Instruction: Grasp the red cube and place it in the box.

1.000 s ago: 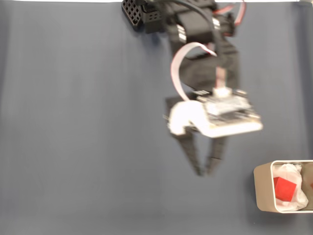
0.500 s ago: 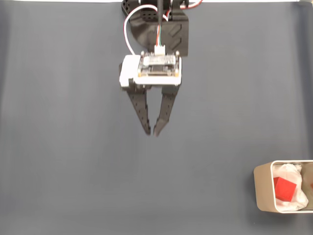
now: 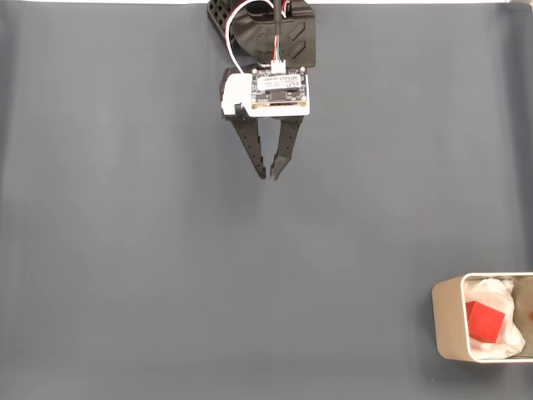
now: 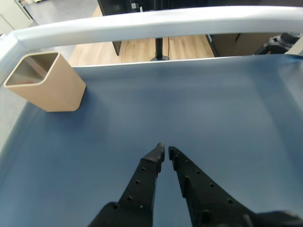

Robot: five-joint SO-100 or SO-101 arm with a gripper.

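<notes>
- Gripper [image 3: 269, 176] hangs over bare blue cloth [image 3: 125, 250] at the far middle of the fixed view, fingers nearly pinched together with only a sliver between the tips, grasping nothing.
- Wrist view: same gripper [image 4: 165, 152], tips almost touching, box [image 4: 45, 81] far left.
- Over at the near right, the box [image 3: 447, 325] sits at the frame edge.
- Cube [image 3: 482, 322] lies inside it, on the white lining [image 3: 500, 293].

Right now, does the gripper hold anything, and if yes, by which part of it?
Nothing is held. The gripper has its fingertips nearly together with nothing between them, and the red cube lies in the box.
</notes>
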